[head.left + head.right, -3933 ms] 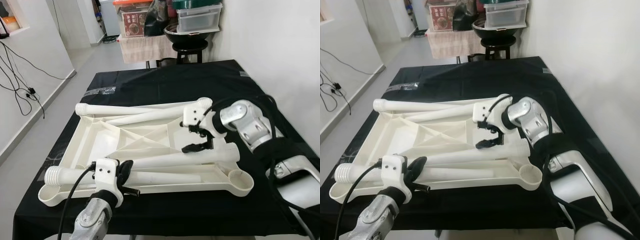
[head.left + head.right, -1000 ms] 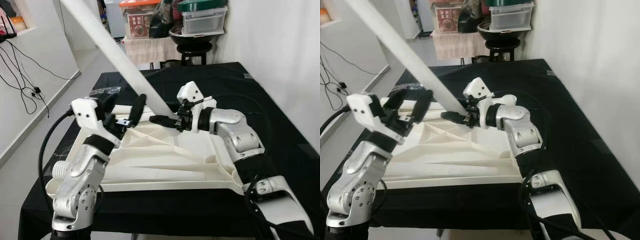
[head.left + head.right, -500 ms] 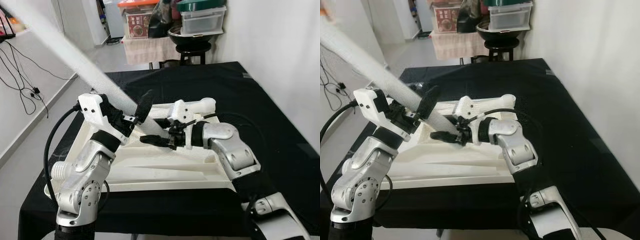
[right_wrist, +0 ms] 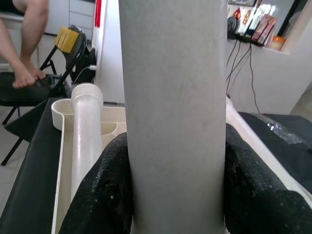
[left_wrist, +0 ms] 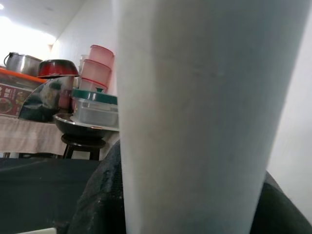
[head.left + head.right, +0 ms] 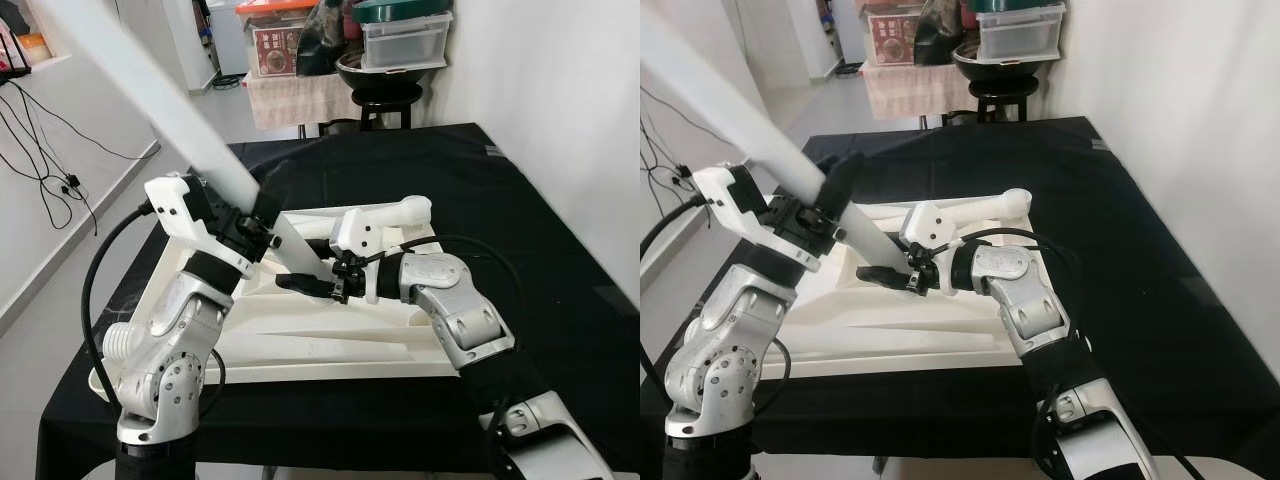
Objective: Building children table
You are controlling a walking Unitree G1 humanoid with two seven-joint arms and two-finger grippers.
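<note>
Two end effectors share one long white table leg [image 6: 150, 85], which slants up and away toward the robot's left, its lower end in the air above the upturned white tabletop [image 6: 330, 345] lying on the black-covered table [image 6: 520, 210]. Farthest left, cables [image 6: 40, 150] hang down the wall. Left end effector [image 6: 258, 222] is clamped on the leg partway up its shaft; its wrist view has the pale shaft close between the dark fingers [image 5: 95, 204]. Moving right, the right end effector [image 6: 305, 285] is closed on the same leg low down, near its lower end (black pads hug the shaft on both sides in that wrist view, fingers [image 4: 105, 195]). Beyond the right forearm, a second leg [image 6: 405, 210] lies flat along the tabletop's far edge, and the right wrist view shows another loose leg [image 4: 85, 136] with a ribbed end resting in the tray-like underside beside a round corner socket [image 4: 61, 111]; a person's bare legs [image 4: 29, 44] by a black chair [image 4: 63, 63] stand behind it. The raised leg's end is not in a socket. Judged progress: early. No leg looks fixed upright, one is in hand being stood up, and the others are yet to be fitted before the table can be turned over.
</note>
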